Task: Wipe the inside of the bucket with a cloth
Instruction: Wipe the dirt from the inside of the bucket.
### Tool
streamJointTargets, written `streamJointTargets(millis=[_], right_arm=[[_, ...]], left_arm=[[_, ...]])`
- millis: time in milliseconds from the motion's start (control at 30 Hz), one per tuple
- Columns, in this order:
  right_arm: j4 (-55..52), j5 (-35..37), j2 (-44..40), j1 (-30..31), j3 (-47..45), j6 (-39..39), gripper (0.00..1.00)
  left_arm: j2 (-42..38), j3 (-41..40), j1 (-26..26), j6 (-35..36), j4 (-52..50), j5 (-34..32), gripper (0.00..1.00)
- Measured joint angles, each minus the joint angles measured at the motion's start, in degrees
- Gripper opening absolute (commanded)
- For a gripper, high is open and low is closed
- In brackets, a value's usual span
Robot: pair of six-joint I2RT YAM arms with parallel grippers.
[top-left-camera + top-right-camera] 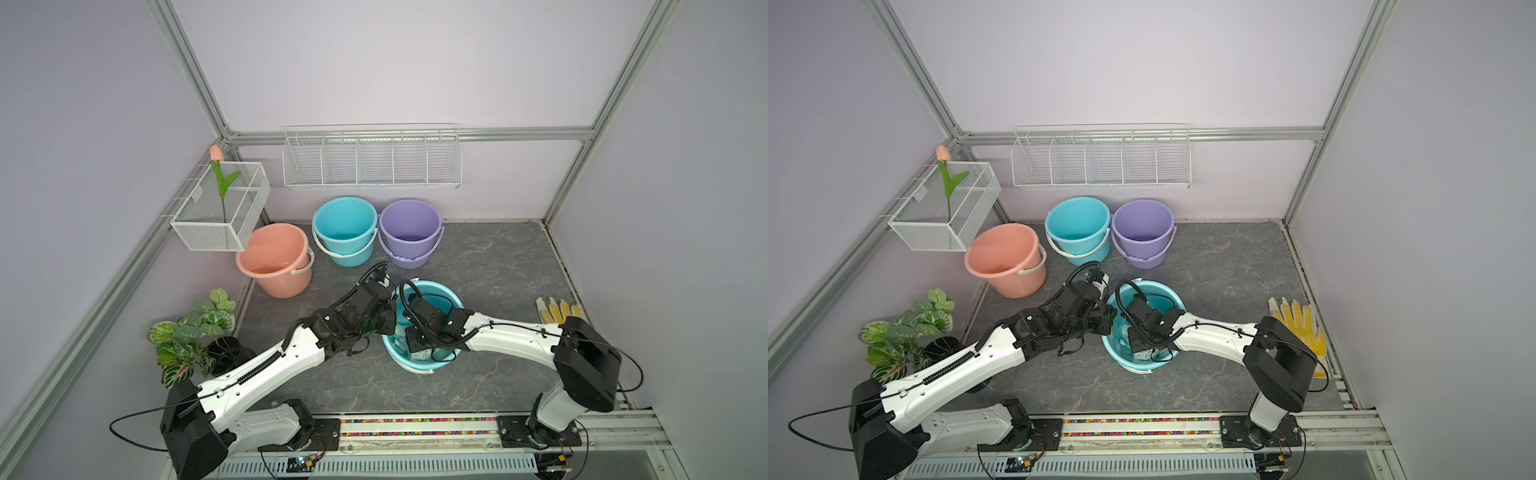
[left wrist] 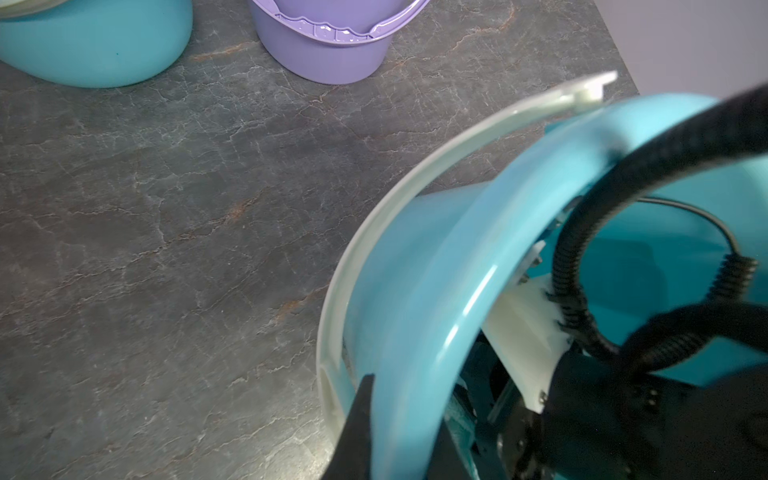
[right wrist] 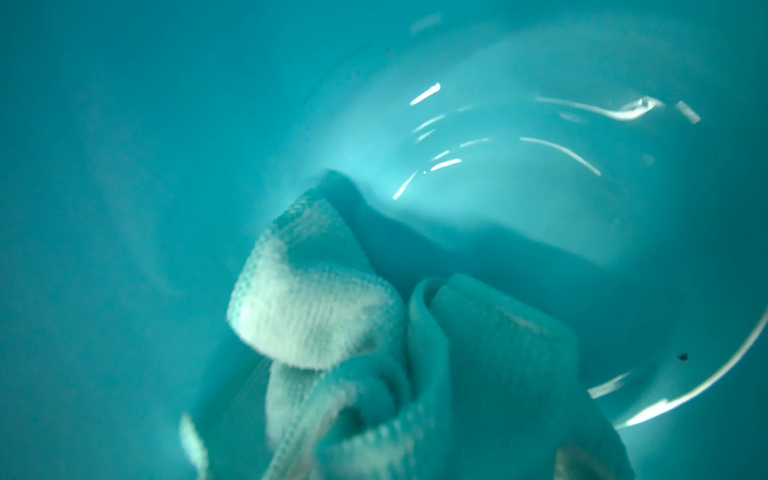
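The teal bucket (image 1: 455,300) (image 1: 1173,296) stands at the middle front of the dark stone-look table. Its white handle (image 2: 419,183) hangs down the outer wall. My left gripper (image 1: 392,322) (image 1: 1111,322) (image 2: 399,436) is shut on the bucket's left rim, with one black finger (image 2: 359,409) outside the wall and the other inside. My right gripper (image 1: 415,349) (image 1: 1140,347) reaches down inside the bucket, its fingers hidden. The pale mint-green cloth (image 3: 316,307) (image 1: 422,356) is bunched at its jaws and pressed against the bucket's inner wall (image 3: 124,208).
Pink (image 1: 276,259), teal (image 1: 345,230) and purple (image 1: 409,232) buckets stand at the back. A yellow-and-white glove (image 1: 557,309) lies at the right edge. A potted plant (image 1: 191,332) stands front left. A wire basket with a tulip (image 1: 220,208) and a wire shelf (image 1: 372,160) hang on the walls.
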Motion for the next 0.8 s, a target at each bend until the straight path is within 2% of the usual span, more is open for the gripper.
streamJointTargets(millis=[200,333,567,800], right_arm=[[0.09,-7.19,-10.93,0.04,-0.81,3.91,0.07],[3.10,-11.43,-15.37,0.04,-1.99,8.48,0.07],[11.93,-13.94,-16.52,0.04,-3.98,18.75,0.07],[22.36,-11.63,-13.51,0.00,-6.27,31.54,0.07]], left_arm=[[0.11,0.09,0.00,-0.02,0.42,-0.02,0.00],[0.11,0.09,0.00,-0.44,0.44,-0.02,0.00],[0.09,0.09,0.00,-1.97,1.25,-0.02,0.00],[-0.04,0.09,0.07,-2.62,1.84,-0.11,0.00]])
